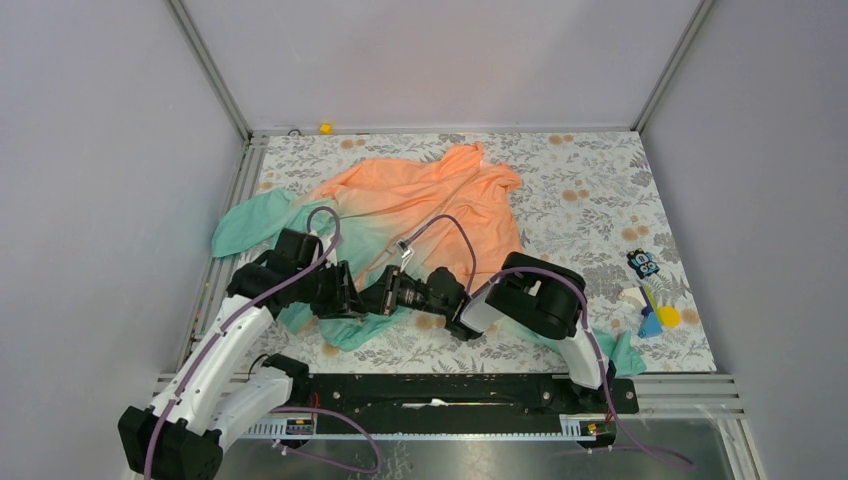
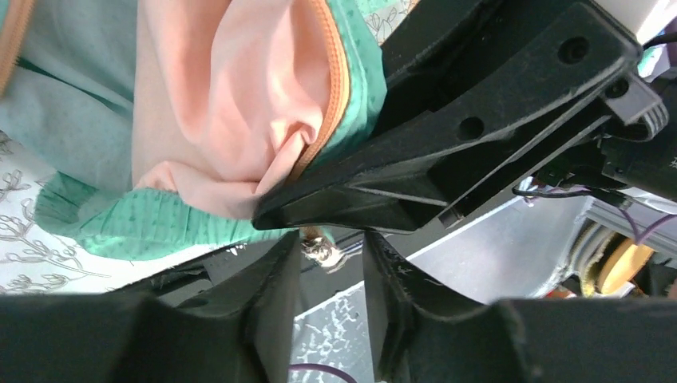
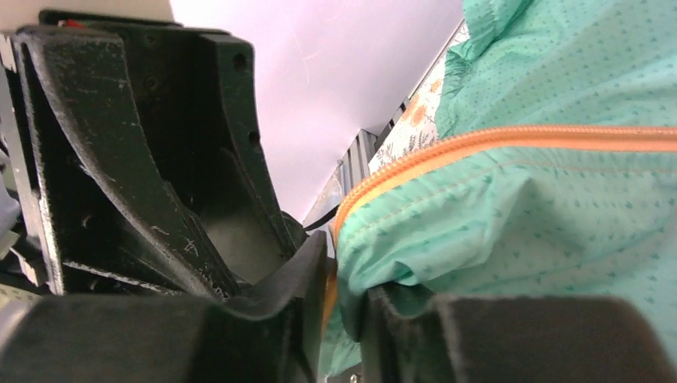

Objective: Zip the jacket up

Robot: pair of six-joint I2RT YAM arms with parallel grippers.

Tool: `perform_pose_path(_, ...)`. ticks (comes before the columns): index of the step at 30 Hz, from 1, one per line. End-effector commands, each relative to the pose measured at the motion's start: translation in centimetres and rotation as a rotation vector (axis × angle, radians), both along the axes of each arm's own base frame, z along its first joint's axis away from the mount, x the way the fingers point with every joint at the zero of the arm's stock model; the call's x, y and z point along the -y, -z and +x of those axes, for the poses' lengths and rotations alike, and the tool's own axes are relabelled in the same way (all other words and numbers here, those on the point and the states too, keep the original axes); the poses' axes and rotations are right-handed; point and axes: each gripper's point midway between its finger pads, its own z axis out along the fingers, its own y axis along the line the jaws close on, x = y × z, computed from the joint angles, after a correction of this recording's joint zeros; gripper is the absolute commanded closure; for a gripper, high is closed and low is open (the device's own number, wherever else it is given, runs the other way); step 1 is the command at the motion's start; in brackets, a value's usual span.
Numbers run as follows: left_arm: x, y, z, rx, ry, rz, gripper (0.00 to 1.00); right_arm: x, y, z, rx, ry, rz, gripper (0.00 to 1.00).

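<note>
Jacket: 1 jacket [image 1: 440, 200], rumpled across the middle of the flowered bench [image 1: 600, 190]. It is orange at the far side and teal toward the arms, with 1 teal sleeve trailing off to the left.
Zipper: 1 orange zipper [image 3: 519, 137], and there it is, running along the teal edge straight through the right wrist view.
Arms: 2, both reaching in and meeting nose to nose over the teal hem, near the front middle of the bench.
Right claw: the right claw [image 3: 347, 275] is clamped on the jacket, with teal cloth and the orange zipper edge pinched between its 2 fingers.
Left claw: the left claw [image 2: 332, 255] has its 2 fingers a narrow gap apart, with nothing clamped. 1 small metal piece [image 2: 321, 252] sits at the tips; touching or not, I cannot tell.
Close quarters: the right claw's black finger fills the left wrist view, lying over peach lining and teal hem.
Loose bits: 1 yellow bit [image 1: 325, 128] at the far edge. On the right side there are 1 black-and-blue piece [image 1: 645, 264], 1 yellow disc [image 1: 668, 316] and 1 blue scrap [image 1: 650, 325].
Writing: the marks on the black-and-blue piece are too small to read.
</note>
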Motion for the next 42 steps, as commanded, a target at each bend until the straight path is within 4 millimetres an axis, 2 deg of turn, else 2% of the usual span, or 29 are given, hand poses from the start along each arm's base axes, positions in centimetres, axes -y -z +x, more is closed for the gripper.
perform_pose_path(1, 0.0, -0.5, 0.8, 0.048, -0.019, -0.002, 0.69, 0.7, -4.5, 1.3, 0.018, 0.073, 0.115, 0.68)
perform_pose_path(5, -0.2, -0.1, 0.8, 0.045, -0.035, 0.006, 0.78, 0.9, -3.2, 1.9, -0.065, 0.099, 0.012, 0.52)
perform_pose_path(9, -0.1, 0.3, 0.9, 0.034, -0.04, 0.002, 0.8, 0.9, -3.2, 1.6, -0.116, 0.082, -0.007, 0.49)
perform_pose_path(11, -0.1, 0.2, 1.0, 0.042, -0.043, 0.004, 0.76, 0.7, -3.1, 1.4, -0.138, 0.067, -0.007, 0.49)
perform_pose_path(19, 0.2, 0.8, 0.9, 0.03, -0.049, -0.02, 0.76, 0.3, -3.0, 1.0, -0.152, 0.024, 0.014, 0.7)
perform_pose_path(24, 0.2, 1.2, 1.0, 0.02, -0.057, -0.018, 0.78, 0.2, -3.4, 1.1, -0.15, 0.014, 0.032, 0.72)
perform_pose_path(26, 0.1, 1.0, 1.2, 0.029, -0.06, -0.01, 0.85, 0.3, -3.3, 1.1, -0.151, 0.02, 0.031, 0.71)
perform_pose_path(27, -0.1, 0.9, 1.3, 0.036, -0.067, 0.003, 0.9, 0.5, -3.0, 1.1, -0.155, 0.027, 0.019, 0.69)
perform_pose_path(29, -0.8, 0.6, 1.6, 0.06, -0.086, 0.041, 1.0, 0.9, -2.0, 1.5, -0.181, 0.049, -0.028, 0.57)
perform_pose_path(32, -1.7, 0.2, 2.0, 0.101, -0.092, 0.094, 1.0, 2.2, -0.3, 2.2, -0.243, 0.075, -0.118, 0.35)
perform_pose_path(33, -2.0, 0.2, 2.0, 0.106, -0.094, 0.109, 1.0, 2.6, 0.3, 2.2, -0.262, 0.067, -0.155, 0.3)
perform_pose_path(37, -2.0, 0.3, 2.1, 0.101, -0.065, 0.122, 1.0, 4.1, 1.4, 2.0, -0.319, 0.022, -0.243, 0.21)
perform_pose_path(42, -1.7, 0.1, 2.2, 0.101, -0.039, 0.12, 1.0, 4.9, 1.6, 1.7, -0.39, 0.052, -0.398, 0.19)
